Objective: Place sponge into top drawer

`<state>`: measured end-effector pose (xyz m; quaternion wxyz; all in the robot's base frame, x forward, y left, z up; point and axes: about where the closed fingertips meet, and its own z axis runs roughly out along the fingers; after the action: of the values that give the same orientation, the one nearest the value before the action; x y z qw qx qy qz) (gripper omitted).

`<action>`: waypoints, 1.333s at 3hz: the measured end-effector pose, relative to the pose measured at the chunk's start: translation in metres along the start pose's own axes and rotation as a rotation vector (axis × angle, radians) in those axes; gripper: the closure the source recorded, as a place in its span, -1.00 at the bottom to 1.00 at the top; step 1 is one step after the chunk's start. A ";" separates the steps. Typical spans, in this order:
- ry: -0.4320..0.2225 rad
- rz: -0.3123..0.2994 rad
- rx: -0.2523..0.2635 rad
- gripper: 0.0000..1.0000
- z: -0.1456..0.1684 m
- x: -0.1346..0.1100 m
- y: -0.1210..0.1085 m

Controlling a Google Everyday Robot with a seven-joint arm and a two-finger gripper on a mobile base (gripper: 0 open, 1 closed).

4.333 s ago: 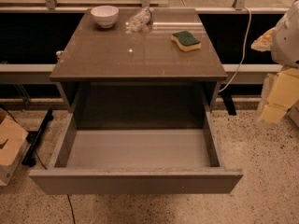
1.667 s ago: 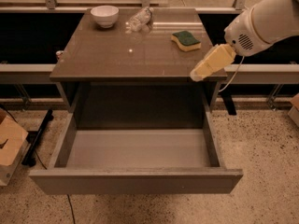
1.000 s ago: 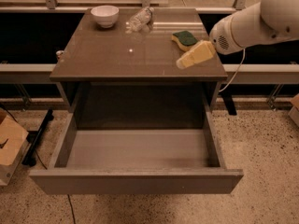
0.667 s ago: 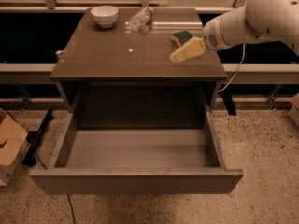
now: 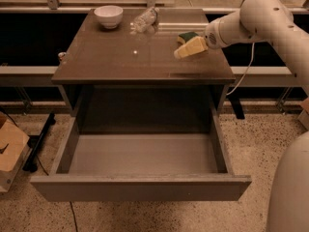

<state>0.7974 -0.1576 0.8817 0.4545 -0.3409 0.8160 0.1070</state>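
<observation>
The sponge (image 5: 186, 36), yellow with a dark green top, lies on the right rear part of the cabinet table's top (image 5: 120, 57). My gripper (image 5: 186, 50) comes in from the right on the white arm (image 5: 256, 18); its cream fingers hang over the sponge's near side and cover part of it. The top drawer (image 5: 140, 153) is pulled fully open below the tabletop, and its smooth grey inside holds nothing.
A white bowl (image 5: 108, 15) and a clear plastic bottle (image 5: 144, 19) stand at the back of the tabletop. A cardboard box (image 5: 9, 149) sits on the floor at left. The robot's white body (image 5: 289, 192) fills the lower right corner.
The arm swung in from the right and moved left and back over the tabletop; the gripper now sits over the sponge. The sponge and drawer have not moved.
</observation>
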 end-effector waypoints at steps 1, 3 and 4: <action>-0.003 -0.001 0.001 -1.00 -0.001 -0.002 0.000; -0.087 0.077 0.066 -1.00 0.045 -0.007 -0.022; -0.111 0.145 0.083 -1.00 0.066 -0.004 -0.035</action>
<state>0.8654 -0.1499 0.8526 0.5037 -0.2556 0.8158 0.1245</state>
